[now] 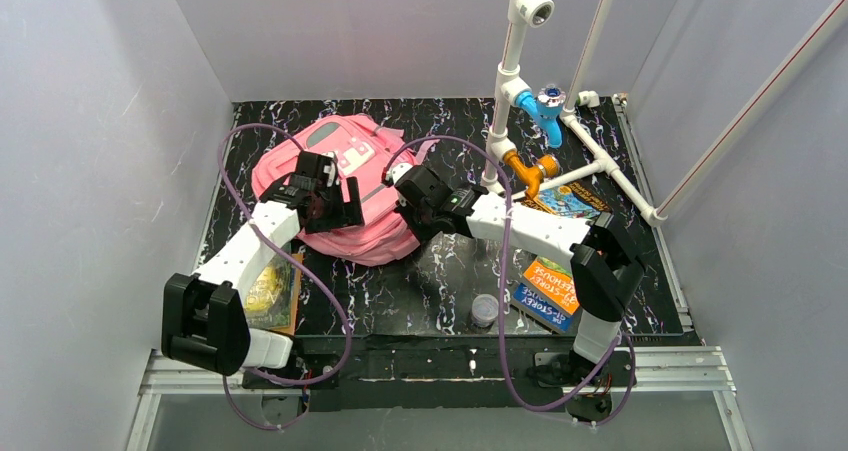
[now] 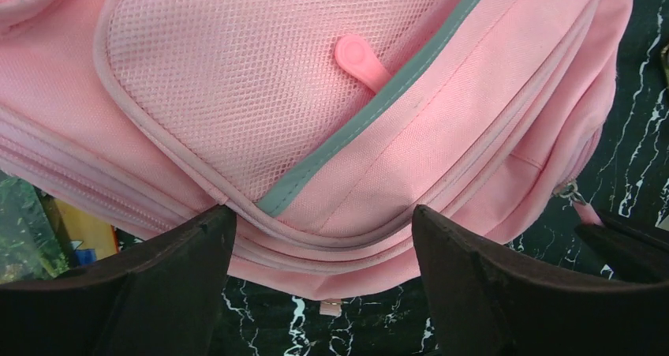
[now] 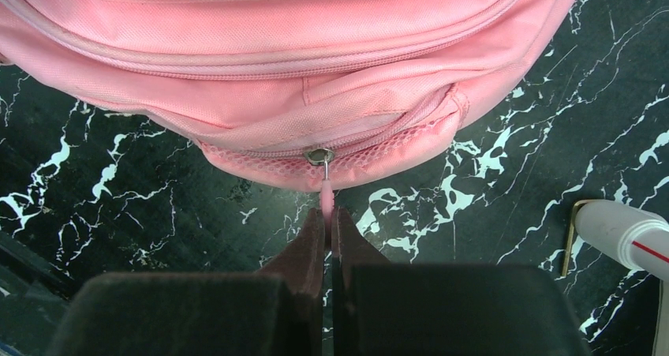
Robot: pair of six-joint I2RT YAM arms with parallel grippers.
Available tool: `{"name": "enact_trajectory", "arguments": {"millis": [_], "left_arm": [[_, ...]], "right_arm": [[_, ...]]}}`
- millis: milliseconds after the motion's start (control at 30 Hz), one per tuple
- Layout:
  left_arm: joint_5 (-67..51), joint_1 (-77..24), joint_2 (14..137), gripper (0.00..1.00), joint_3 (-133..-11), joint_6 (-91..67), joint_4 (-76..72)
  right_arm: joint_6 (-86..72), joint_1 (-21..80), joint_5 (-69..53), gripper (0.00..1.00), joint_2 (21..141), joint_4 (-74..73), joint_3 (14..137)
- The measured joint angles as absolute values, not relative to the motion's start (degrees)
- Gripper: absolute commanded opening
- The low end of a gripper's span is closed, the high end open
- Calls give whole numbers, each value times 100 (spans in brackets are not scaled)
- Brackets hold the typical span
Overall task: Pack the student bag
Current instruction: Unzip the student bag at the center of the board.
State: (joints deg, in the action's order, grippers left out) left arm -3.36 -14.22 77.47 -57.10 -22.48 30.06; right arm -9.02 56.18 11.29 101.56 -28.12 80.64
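From above, we see the student bag (image 1: 372,233) lying flat on the far left part of the dark marbled counter (image 1: 430,286), its white patch turned up. The left hand (image 1: 338,209) sits over the bag's middle, and the right hand (image 1: 404,199) meets the bag's right edge. To the right of the bag stands a white pipe frame (image 1: 512,66) with a blue valve (image 1: 545,106) and an orange fitting (image 1: 530,173). Three colourful books (image 1: 550,293) lie by the right arm, one near the pipes and two nearer the front. A small clear jar (image 1: 484,311) stands just beside the front ones. Under the left arm there is a yellow printed item (image 1: 268,289) that we cannot identify.

In the left wrist view, the left hand's fingers (image 2: 158,293) are spread wide apart and grip nothing. The bag's seamed edge shows in the space between them. Beyond them is a mesh pocket (image 2: 237,80), bordered by a grey strip (image 2: 355,127). A round-ended pink tab (image 2: 359,60) lies on the mesh.

In the right wrist view, the right hand's fingers (image 3: 312,241) are pressed together on a thin pink zip pull (image 3: 325,194). It hangs from a metal slider (image 3: 319,156) at the bag's lower edge, where a band of mesh shows. The bag fills the upper part of this view, resting on the counter.
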Motion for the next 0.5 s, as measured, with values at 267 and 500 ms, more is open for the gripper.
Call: {"name": "enact_trajectory", "arguments": {"millis": [267,500], "left_arm": [[-213,-1594,8184,39,-5760,-2781,2864],[-589,-1566,8508,0,-5382,-4010,1785]], "right_arm": [[-764,5474,1186,1,10154,-2808,8003],[-558,5227,1398,1,10151,-2875,8005]]}}
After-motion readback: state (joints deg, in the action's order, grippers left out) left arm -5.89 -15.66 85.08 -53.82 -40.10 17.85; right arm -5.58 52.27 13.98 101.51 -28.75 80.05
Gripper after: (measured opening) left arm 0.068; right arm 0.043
